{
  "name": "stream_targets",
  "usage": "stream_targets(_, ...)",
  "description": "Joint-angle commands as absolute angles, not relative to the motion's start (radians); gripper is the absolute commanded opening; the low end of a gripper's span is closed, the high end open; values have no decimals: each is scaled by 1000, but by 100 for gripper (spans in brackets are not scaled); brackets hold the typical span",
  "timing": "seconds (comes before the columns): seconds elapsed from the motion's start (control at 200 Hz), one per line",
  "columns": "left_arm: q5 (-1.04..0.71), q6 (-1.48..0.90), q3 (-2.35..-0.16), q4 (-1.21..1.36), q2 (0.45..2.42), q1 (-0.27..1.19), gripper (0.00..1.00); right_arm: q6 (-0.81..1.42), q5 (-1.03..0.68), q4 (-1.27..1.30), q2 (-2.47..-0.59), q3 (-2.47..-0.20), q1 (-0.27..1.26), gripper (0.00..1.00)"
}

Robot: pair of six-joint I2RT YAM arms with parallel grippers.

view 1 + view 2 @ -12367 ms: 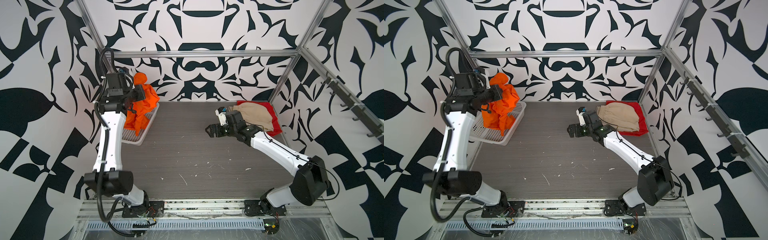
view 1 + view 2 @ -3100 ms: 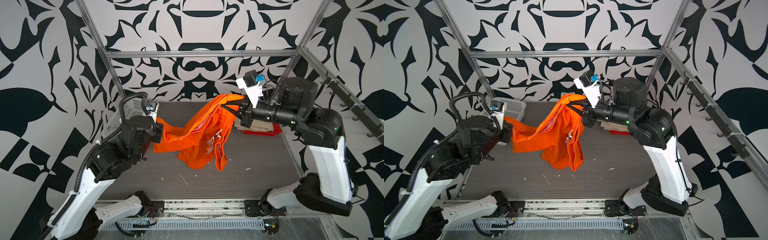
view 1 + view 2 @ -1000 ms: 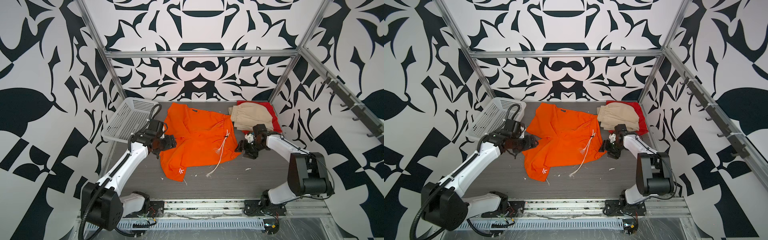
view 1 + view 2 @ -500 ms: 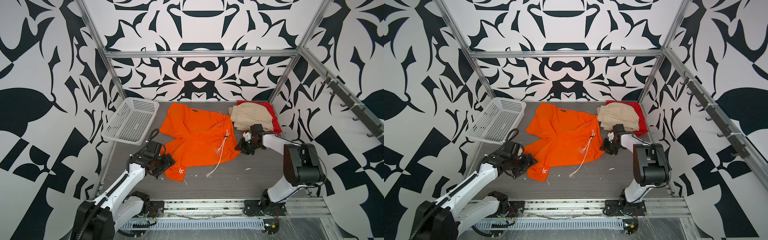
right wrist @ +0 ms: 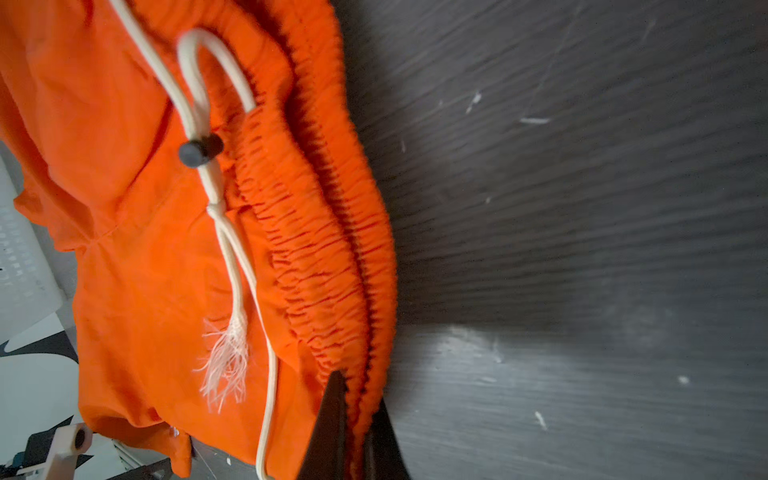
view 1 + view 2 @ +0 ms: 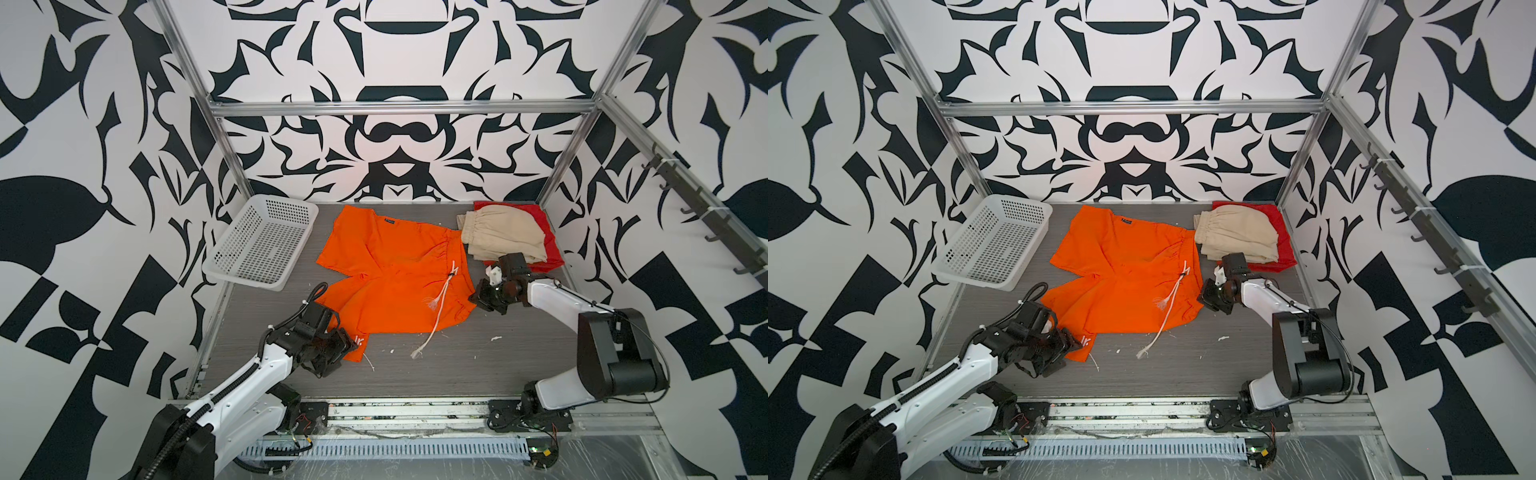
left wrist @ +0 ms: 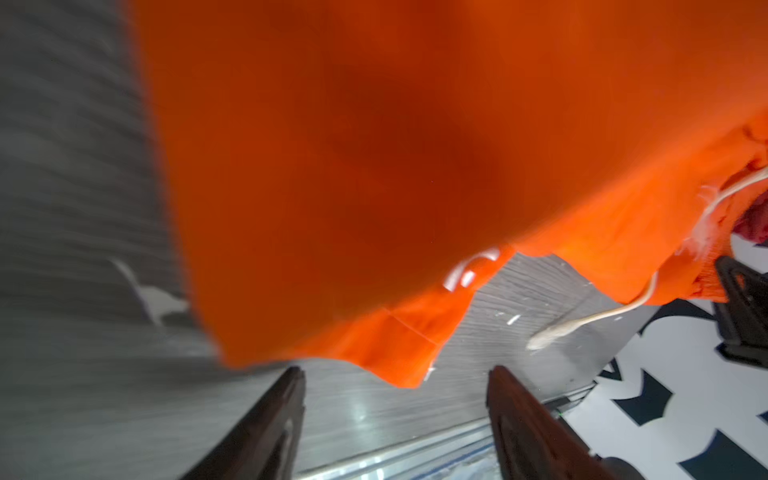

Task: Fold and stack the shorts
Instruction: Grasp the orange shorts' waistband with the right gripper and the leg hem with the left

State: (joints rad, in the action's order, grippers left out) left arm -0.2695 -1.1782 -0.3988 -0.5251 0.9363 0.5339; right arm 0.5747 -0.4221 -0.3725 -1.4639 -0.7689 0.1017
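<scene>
Now, in both top views the orange shorts (image 6: 395, 270) (image 6: 1125, 282) lie spread out in the middle of the tabletop (image 6: 457, 374). The beige shorts (image 6: 498, 235) sit folded on top of the red shorts (image 6: 547, 239) in the far right corner. The white basket (image 6: 249, 277) stands at the far left. The left claw (image 6: 347, 344) is at the near leg corner. The right claw (image 6: 478, 297) is at the near end of the waist.

In the left wrist view the left claw (image 7: 395, 415) is open, with nothing in it. The leg hem (image 7: 399, 336) lies just in front of its two fingers. This picture is blurry.

In the right wrist view the right claw (image 5: 355, 419) is pinched tight on the stretchy waistband (image 5: 332, 232). The white drawstring (image 5: 232, 257) with its small black toggle (image 5: 199, 149) lies beside it.

I think the step is folding the orange shorts in half. To do it well, the left claw should slide a bit forward and pinch the hem through both layers. Then both claws should lift together and carry the near edge over to the far edge. The cloth should stay stretched so it does not wrinkle. The long drawstring may hang out of the fold.

A white logo (image 7: 469, 270) sits near the hem, but it is too blurry to read. A small dark label (image 6: 389, 221) at the far edge is too tiny to read.
</scene>
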Motion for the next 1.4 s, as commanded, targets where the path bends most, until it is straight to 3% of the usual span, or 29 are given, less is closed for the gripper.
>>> stream_targets(0.0,-245,-1318,-362,-488,939,556,67,638,-392,-356,-1405,-751,127,0)
stream_targets(0.28,-153,-1405,-323,-461,930,557,49,657,-381,-382,-1349,-726,153,0)
stream_targets(0.6,-122,-1448,-299,-341,956,557,37,660,-404,-383,-1308,-715,155,0)
stream_targets(0.79,-102,-1426,-334,-370,972,557,10,656,-415,-398,-1273,-729,156,0)
stream_targets(0.905,-46,-1378,-397,-487,938,557,0,646,-407,-423,-1231,-761,155,0)
stream_targets(1.2,183,-1190,-665,-834,860,546,0,613,-414,-546,-1141,-946,155,0)
stream_targets(1.395,227,-961,-857,-1033,876,444,0,567,-417,-670,-1115,-1104,154,0)
